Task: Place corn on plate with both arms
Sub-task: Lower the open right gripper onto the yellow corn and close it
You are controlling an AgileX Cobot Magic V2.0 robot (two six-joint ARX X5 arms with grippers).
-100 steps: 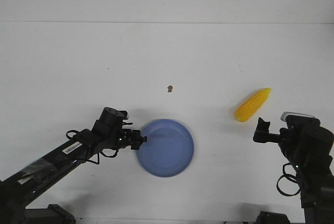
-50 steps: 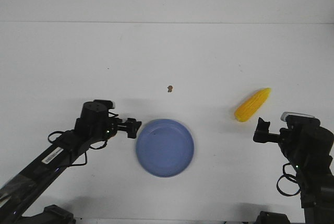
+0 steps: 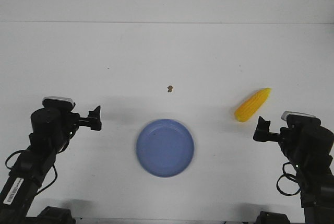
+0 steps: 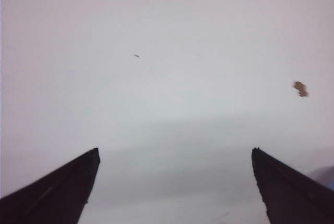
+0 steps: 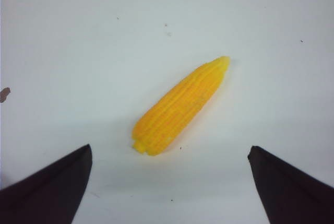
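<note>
white desk (image 3: 167,57) meets a pale wall. corn (image 3: 252,105) lies just beyond the right claw (image 3: 262,130), whose jaws stand apart, empty.

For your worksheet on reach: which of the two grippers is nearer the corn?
The right gripper. The corn lies on the table just ahead of it, framed between its open fingers in the right wrist view. The left gripper is to the left of the plate.
</note>
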